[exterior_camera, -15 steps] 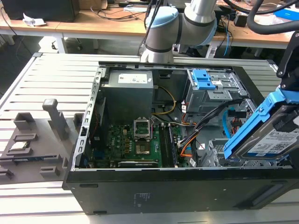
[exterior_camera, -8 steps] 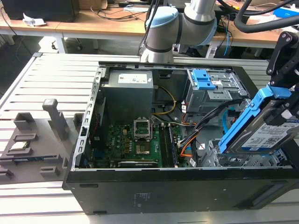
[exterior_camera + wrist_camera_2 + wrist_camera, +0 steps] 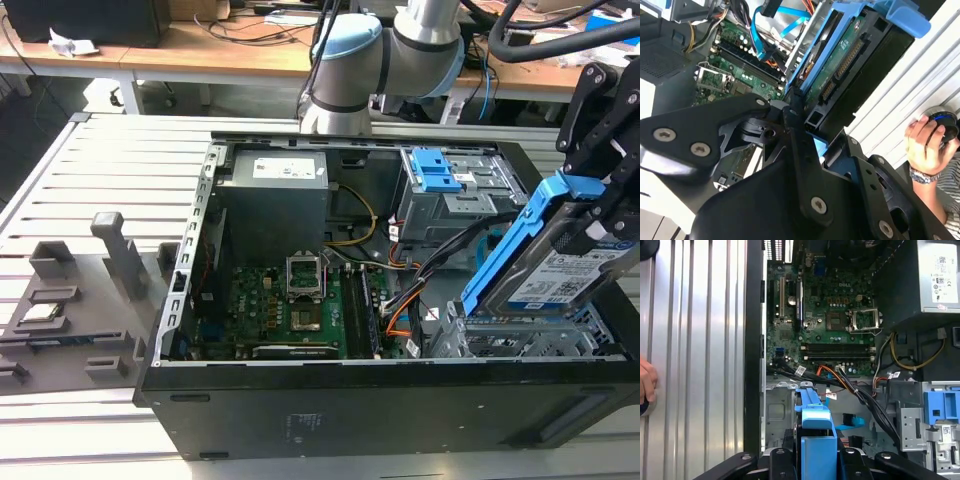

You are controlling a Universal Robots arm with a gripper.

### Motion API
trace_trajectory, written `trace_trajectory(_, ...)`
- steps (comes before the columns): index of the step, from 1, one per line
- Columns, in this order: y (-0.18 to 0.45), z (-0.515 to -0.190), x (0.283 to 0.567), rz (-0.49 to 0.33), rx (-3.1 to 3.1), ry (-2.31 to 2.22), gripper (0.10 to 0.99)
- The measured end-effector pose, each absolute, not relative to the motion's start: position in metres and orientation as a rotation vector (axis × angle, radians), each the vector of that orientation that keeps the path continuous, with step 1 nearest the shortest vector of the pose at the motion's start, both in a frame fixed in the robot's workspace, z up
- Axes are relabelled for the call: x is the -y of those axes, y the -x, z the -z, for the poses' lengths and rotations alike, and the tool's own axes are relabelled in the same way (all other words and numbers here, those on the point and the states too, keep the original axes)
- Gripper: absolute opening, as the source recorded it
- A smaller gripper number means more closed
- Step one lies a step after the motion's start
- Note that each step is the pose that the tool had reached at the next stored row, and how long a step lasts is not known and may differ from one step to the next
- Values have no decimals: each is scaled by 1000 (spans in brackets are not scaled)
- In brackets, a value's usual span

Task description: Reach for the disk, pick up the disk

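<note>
Gripper (image 3: 590, 215) clamped on the disk (image 3: 565, 270), held tilted above the drive cage (image 3: 520, 335) at the exterior view's right of the open computer case (image 3: 330, 400); disk's upper end hidden behind the black fingers, label partly cut off at the frame edge; in the second wrist view, disk (image 3: 850, 65) seen edge-on between the linkages, label side out of sight; motherboard (image 3: 825, 315) exposed in the first wrist view; a person's hand (image 3: 925, 142) beside the case, partly cut off.

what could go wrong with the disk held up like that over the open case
The gripper holds the disk tilted above the metal drive cage; a slip could drop it onto the cage or the motherboard. The cables run close beside it and might snag its blue frame. A person's hand rests nearby on the table.
</note>
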State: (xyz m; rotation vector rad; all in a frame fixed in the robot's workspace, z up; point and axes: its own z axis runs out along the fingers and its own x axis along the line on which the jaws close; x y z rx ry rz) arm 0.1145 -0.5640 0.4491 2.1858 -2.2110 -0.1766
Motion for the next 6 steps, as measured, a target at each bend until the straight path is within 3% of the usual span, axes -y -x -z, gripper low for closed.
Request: trace_trajectory(6, -114, -449, 564, 176, 2211, -2186, 365)
